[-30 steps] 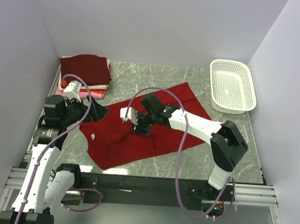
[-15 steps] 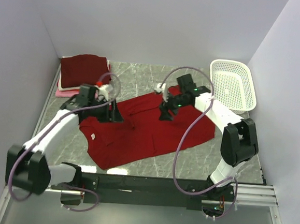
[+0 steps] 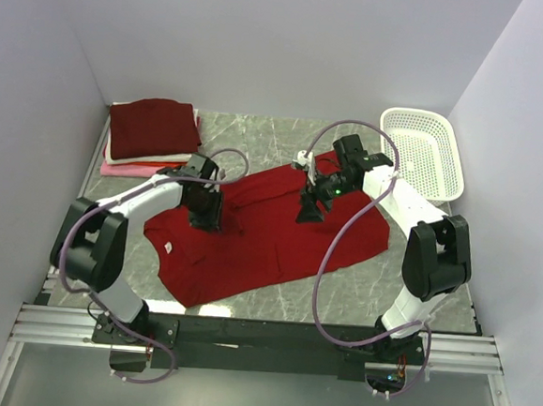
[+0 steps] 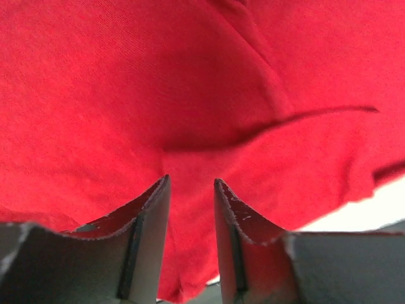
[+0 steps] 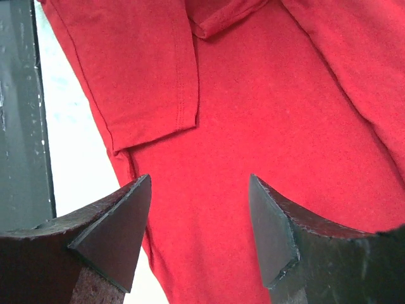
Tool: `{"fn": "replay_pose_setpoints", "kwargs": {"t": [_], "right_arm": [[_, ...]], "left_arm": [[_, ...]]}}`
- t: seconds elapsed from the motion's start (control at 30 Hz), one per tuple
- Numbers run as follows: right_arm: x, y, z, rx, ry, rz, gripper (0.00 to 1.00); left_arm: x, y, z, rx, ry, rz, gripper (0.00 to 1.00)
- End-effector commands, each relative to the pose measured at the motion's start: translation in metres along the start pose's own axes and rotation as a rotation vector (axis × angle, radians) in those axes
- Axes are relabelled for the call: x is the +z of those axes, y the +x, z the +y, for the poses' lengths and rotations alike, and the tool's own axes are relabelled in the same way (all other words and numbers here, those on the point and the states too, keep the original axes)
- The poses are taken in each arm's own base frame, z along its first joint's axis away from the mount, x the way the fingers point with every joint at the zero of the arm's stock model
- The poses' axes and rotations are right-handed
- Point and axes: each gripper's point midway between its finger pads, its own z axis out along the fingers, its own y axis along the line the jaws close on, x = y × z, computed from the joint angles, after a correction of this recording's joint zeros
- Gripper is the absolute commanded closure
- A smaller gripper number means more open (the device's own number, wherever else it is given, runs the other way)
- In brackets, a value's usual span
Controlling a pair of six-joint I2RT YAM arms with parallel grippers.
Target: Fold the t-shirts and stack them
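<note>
A bright red t-shirt (image 3: 259,240) lies spread and creased on the marble table (image 3: 406,289). My left gripper (image 3: 206,220) is down on its left part, near a sleeve. In the left wrist view the left gripper (image 4: 191,182) has its jaws a narrow gap apart, with red cloth (image 4: 190,95) showing in the gap and no pinch visible. My right gripper (image 3: 308,213) hangs over the shirt's back right part. Close up, the right gripper (image 5: 199,180) stands wide open above flat cloth, next to a sleeve hem (image 5: 158,126). Folded t-shirts (image 3: 153,130), dark maroon on top, are stacked at the back left.
A white perforated basket (image 3: 422,155) stands at the back right corner. White walls close in the table on three sides. A dark rail (image 3: 261,334) runs along the near edge by the arm bases.
My left arm came down onto the shirt's left part and its jaws narrowed. My right arm moved from the shirt's middle toward its back right, jaws still wide.
</note>
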Motion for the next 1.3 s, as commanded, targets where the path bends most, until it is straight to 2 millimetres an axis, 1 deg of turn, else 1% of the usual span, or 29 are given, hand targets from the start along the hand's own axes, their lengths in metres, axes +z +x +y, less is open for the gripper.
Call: {"fn": "replay_pose_setpoints", "kwargs": {"t": [0.0, 0.07, 0.23, 0.37, 0.53, 0.57, 0.6, 0.63, 0.67, 0.73, 0.93, 0.97, 1.03, 1.2, 1.23, 1.27], "right_arm": [[-0.011, -0.019, 0.005, -0.038, -0.003, -0.049, 0.30], [-0.011, -0.018, 0.005, -0.036, -0.004, -0.050, 0.30], [-0.013, -0.018, 0.004, -0.035, -0.001, -0.057, 0.30], [-0.011, -0.017, 0.004, -0.031, -0.006, -0.057, 0.30], [-0.010, -0.015, 0.004, -0.024, -0.008, -0.054, 0.30], [-0.010, -0.014, 0.003, -0.022, -0.007, -0.054, 0.30], [-0.010, -0.015, 0.004, -0.023, -0.011, -0.056, 0.30], [-0.010, -0.015, 0.003, -0.023, -0.010, -0.056, 0.30], [-0.009, -0.014, 0.003, -0.020, -0.015, -0.054, 0.30], [-0.009, -0.014, 0.003, -0.021, -0.015, -0.052, 0.30], [-0.009, -0.011, 0.001, -0.018, -0.008, -0.041, 0.30], [-0.008, -0.010, 0.001, -0.016, -0.007, -0.036, 0.30], [-0.008, -0.009, 0.000, -0.017, -0.002, -0.032, 0.30], [-0.008, -0.004, -0.003, -0.017, 0.006, -0.011, 0.30], [-0.008, -0.003, -0.002, -0.017, 0.005, -0.006, 0.30], [-0.008, -0.001, -0.004, -0.026, 0.011, 0.002, 0.30]], "left_arm": [[0.003, -0.015, 0.009, 0.045, -0.091, -0.020, 0.61], [0.009, -0.014, 0.015, 0.045, -0.117, -0.002, 0.62], [0.020, -0.009, 0.017, 0.056, -0.114, 0.043, 0.65], [0.030, -0.003, 0.016, 0.065, -0.095, 0.085, 0.65], [0.035, 0.003, 0.013, 0.065, -0.065, 0.112, 0.67], [0.035, 0.003, 0.014, 0.064, -0.066, 0.114, 0.69], [0.035, 0.003, 0.015, 0.064, -0.068, 0.116, 0.75], [0.035, 0.003, 0.016, 0.062, -0.072, 0.116, 0.80], [0.034, 0.002, 0.016, 0.060, -0.076, 0.113, 0.86], [0.032, 0.001, 0.018, 0.056, -0.084, 0.108, 0.90], [0.018, -0.007, 0.011, 0.059, -0.067, 0.071, 0.92], [0.014, -0.008, 0.008, 0.062, -0.058, 0.062, 0.96], [0.011, -0.008, 0.007, 0.061, -0.048, 0.056, 0.99], [-0.004, -0.009, -0.005, 0.063, 0.010, 0.016, 0.99], [-0.003, -0.007, -0.005, 0.062, 0.013, 0.022, 0.99], [-0.008, -0.009, -0.007, 0.063, 0.021, 0.004, 0.99]]}}
